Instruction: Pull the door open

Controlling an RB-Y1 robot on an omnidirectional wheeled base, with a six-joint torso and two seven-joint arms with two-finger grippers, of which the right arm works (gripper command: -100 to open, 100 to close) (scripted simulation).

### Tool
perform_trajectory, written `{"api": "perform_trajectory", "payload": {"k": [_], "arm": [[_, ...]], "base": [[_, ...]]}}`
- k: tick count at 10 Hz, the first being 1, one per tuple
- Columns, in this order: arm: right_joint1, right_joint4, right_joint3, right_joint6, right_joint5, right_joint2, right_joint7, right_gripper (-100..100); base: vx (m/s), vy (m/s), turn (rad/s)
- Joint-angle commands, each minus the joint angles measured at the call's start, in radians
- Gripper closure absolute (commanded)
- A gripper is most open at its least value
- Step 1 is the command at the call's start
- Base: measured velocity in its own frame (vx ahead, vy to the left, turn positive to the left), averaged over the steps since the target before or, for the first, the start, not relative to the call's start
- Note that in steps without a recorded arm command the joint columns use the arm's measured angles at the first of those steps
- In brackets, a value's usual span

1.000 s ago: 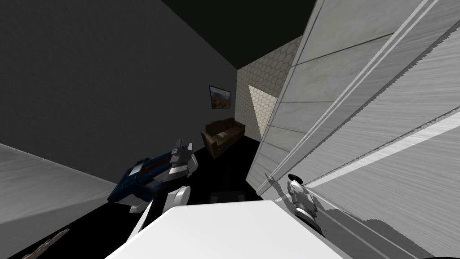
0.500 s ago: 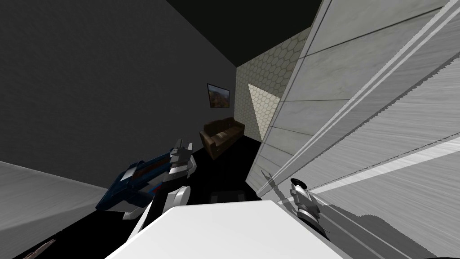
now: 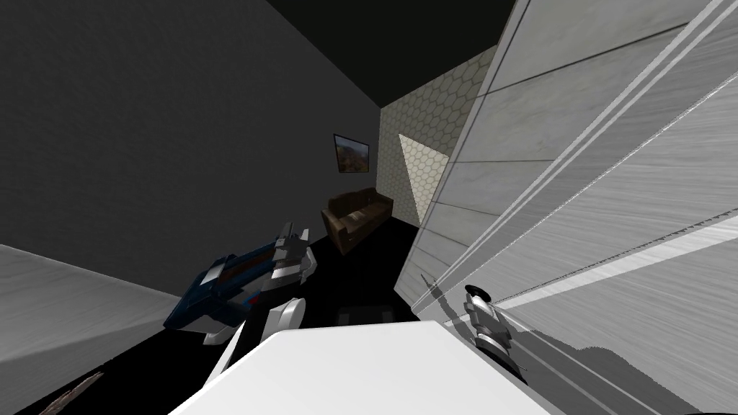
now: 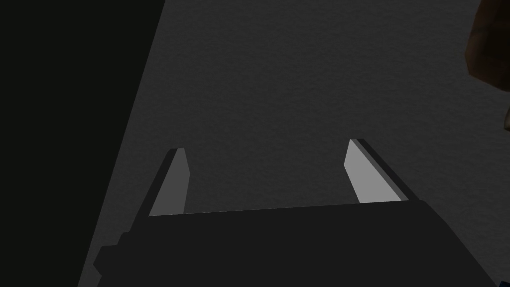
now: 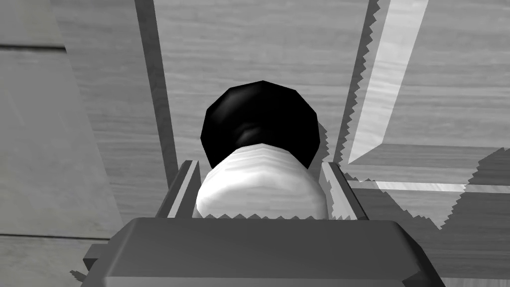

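The door (image 3: 612, 216) is a pale grey wood-grain slab filling the right side of the head view. Its knob (image 5: 259, 184) is a white rounded barrel on a black round base (image 5: 259, 114). My right gripper (image 5: 256, 167) is shut on the knob, one finger pressing each side of the white barrel. In the head view, that gripper (image 3: 481, 317) sits against the door's face just right of my chest. My left gripper (image 3: 295, 230) hangs away from the door, over the dark floor. Its fingers (image 4: 172, 184) stand open with nothing between them.
A brown sofa (image 3: 357, 216) stands ahead under a framed picture (image 3: 352, 154), beside a hexagon-patterned wall (image 3: 432, 115). A blue and white object (image 3: 223, 288) lies by my left arm. A dark wall runs along the left, with a grey slab (image 3: 65, 310) below it.
The near part of the head view has shifted a little, so I have moved. The door's face slants slightly differently than a second ago. My right gripper has stayed on the knob.
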Motion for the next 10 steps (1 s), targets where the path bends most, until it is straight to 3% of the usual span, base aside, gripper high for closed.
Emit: {"api": "perform_trajectory", "payload": {"k": [1,10], "arm": [[0.003,0.002,0.0,0.0,0.0,0.0,0.001,100],[0.002,0.002,0.0,0.001,0.0,0.0,0.001,100]], "base": [[-0.188,0.027,0.053],[-0.185,0.024,0.024]]}}
